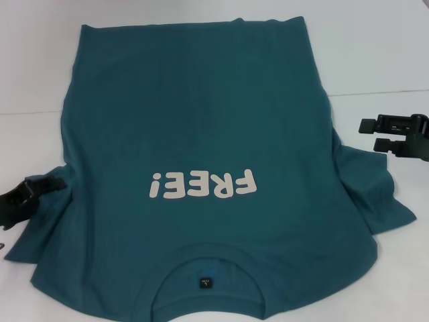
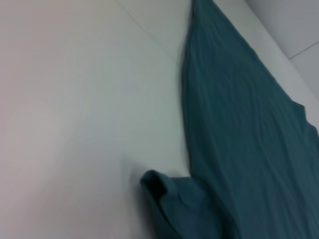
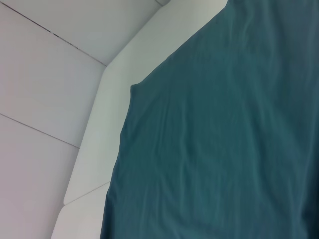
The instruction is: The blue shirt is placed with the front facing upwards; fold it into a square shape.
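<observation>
Two claws flank your blue shirt, spread front-up on the tabletop with collar nearest you: left claw touches its sleeve, grip unreadable, while right claw hovers open beside the opposite sleeve.

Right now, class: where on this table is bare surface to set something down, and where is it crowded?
Bare patches of the white table: left of the blue shirt, beyond the left tool, and right of it, around the right tool, whose fingers are parted, plus the near right corner. The middle is crowded: the shirt covers it, sleeves bunched beside each tool.
</observation>
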You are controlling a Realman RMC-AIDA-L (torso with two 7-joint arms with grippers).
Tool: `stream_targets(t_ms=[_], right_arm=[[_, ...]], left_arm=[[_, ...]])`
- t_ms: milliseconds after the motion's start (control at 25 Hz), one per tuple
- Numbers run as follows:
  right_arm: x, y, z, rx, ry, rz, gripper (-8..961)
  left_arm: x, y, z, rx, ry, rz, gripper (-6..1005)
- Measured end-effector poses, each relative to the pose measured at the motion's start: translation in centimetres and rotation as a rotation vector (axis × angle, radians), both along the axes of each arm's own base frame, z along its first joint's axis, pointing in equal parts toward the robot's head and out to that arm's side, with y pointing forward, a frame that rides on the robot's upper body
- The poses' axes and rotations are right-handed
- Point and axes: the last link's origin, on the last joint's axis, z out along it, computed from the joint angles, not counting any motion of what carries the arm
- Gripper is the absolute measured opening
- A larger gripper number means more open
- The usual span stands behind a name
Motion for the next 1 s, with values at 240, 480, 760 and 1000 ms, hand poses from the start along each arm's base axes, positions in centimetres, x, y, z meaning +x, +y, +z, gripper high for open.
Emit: stream_targets(t_ms=[240,480,760,1000], right_arm=[[0.13,-0.09,0.11,0.004,0.002,-0.004,797],[0.23,-0.14,0.19,0.006,0.002,-0.006,797],[0.35,-0.24,0.21,0.006,0.002,-0.009,797],[0.35,-0.25,0.2,0.006,0.002,-0.009,797]], left_arm=[[-0.01,0.0,0.06,0.0,-0.002,0.003,637],[-0.01,0.02,0.12,0.001,-0.001,0.002,380],[0.0,0.04,0.17,0.002,0.001,0.001,180],[0.08,-0.07,0.32,-0.002,-0.011,-0.008,39]])
